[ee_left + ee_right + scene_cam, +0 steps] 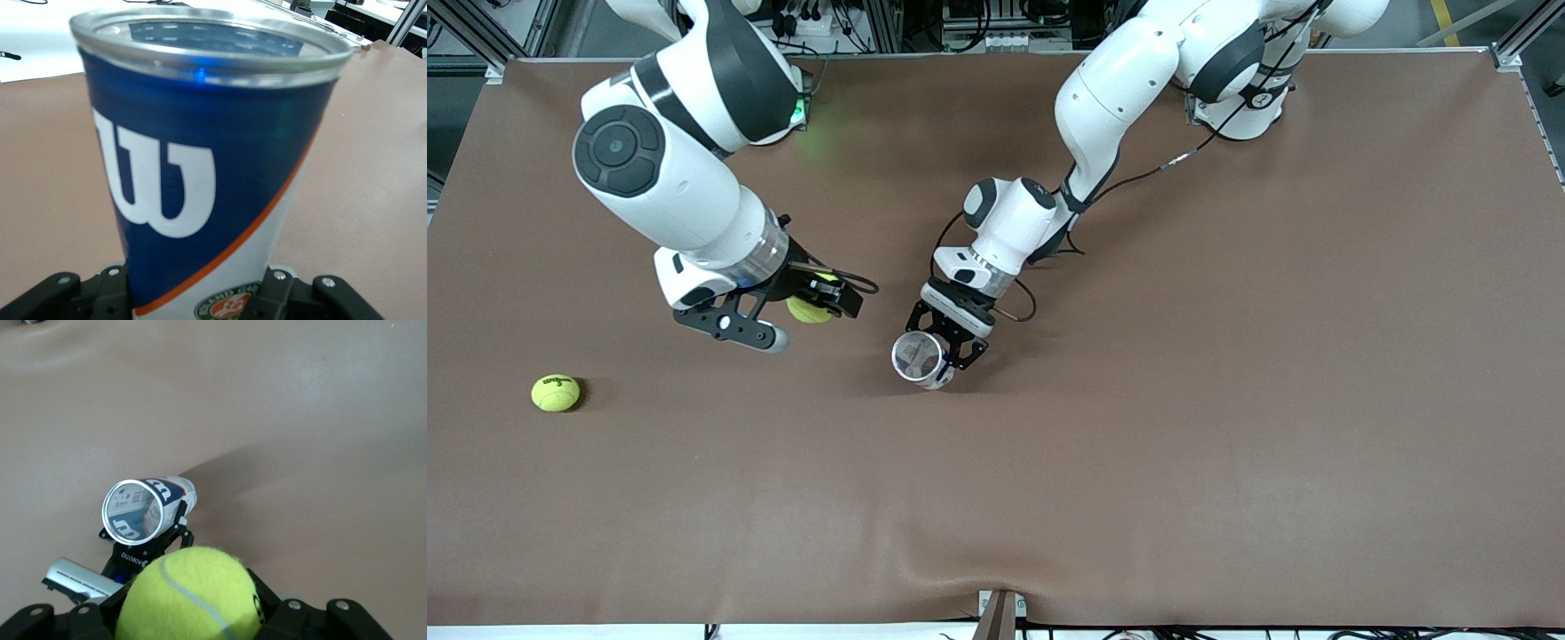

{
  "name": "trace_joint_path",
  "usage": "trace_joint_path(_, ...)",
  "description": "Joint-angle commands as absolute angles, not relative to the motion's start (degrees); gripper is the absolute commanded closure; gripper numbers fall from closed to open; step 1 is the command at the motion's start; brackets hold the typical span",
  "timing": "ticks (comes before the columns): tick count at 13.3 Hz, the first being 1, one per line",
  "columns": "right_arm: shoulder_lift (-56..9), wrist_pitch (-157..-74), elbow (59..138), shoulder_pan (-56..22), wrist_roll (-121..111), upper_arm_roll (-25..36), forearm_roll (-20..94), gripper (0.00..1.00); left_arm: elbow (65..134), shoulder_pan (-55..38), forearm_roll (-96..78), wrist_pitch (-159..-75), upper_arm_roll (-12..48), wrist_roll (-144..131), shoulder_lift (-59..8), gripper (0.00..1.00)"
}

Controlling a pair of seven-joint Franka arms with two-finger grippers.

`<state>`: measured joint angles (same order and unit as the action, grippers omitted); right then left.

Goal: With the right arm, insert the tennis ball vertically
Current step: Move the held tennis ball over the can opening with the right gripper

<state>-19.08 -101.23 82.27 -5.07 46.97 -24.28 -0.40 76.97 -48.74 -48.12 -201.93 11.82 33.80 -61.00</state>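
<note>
Open brown desk (pixel 1227 400) across most of its surface; wide free room nearer the front camera and toward the left arm's end.

Obstacles cluster mid-desk. Left end effector (pixel 947 351) clamps a tilted Wilson tennis ball can (pixel 918 357), mouth open upward at an angle; wrist and cable crowd the side of the can away from the front camera.

Right end effector (pixel 818 302), closed on a tennis ball (pixel 809 309), hangs over bare desk beside the can, toward the right arm's end. A clear gap separates ball and can rim (pixel 131 511); nothing stands between them.

Loose tennis ball (pixel 556 393) lies well apart at the right arm's end, nearer the front camera than the held ball.
</note>
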Motion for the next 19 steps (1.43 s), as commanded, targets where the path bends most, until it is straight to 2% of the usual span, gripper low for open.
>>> trace_joint_path(1, -20.0, -102.9, 81.9, -6.8, 53.2, -25.6, 0.3, 1.00, 75.1, -49.7, -48.9, -203.2, 11.0, 33.4, -62.5, 0.41)
trace_joint_path(3, -20.6, -106.9, 81.9, -9.0, 55.3, -25.6, 0.2, 1.00, 75.1, -49.7, -48.9, -203.2, 11.0, 33.4, -62.5, 0.41)
trace_joint_path(10, -28.3, -111.2, 81.7, -11.9, 55.2, -25.4, -3.2, 1.00, 75.1, -49.7, -48.9, -203.2, 11.0, 33.3, -62.4, 0.41)
trace_joint_path(19, -33.6, -119.0, 81.7, -11.4, 54.6, -24.8, -7.4, 1.00, 75.1, -49.7, -48.9, -203.3, 11.0, 33.3, -62.2, 0.40)
